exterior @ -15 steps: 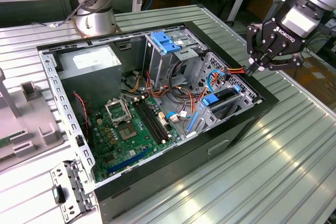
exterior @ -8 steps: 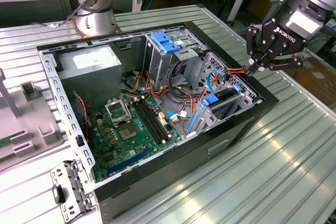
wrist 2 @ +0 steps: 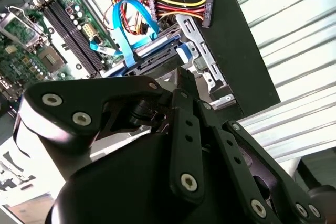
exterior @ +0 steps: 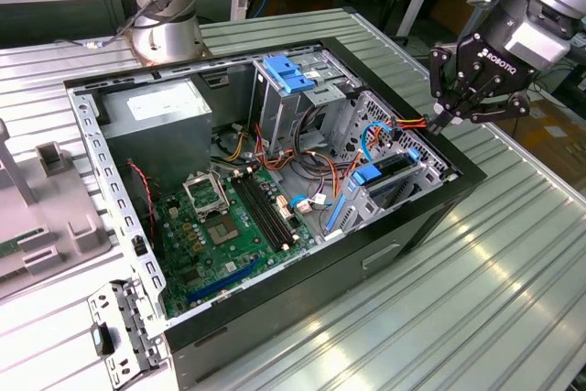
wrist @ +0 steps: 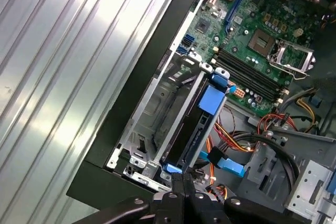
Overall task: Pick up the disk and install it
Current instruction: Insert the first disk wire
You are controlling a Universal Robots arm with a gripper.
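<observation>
Where the gripper (exterior: 439, 120) hovers, closed and empty, we find the disk (exterior: 389, 172) just beneath. It stands edgewise in its bay (wrist: 156, 109).

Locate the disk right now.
The disk sits in the drive bay at the exterior view's right end of the case, beside the motherboard; the gripper hovers close by.
</observation>
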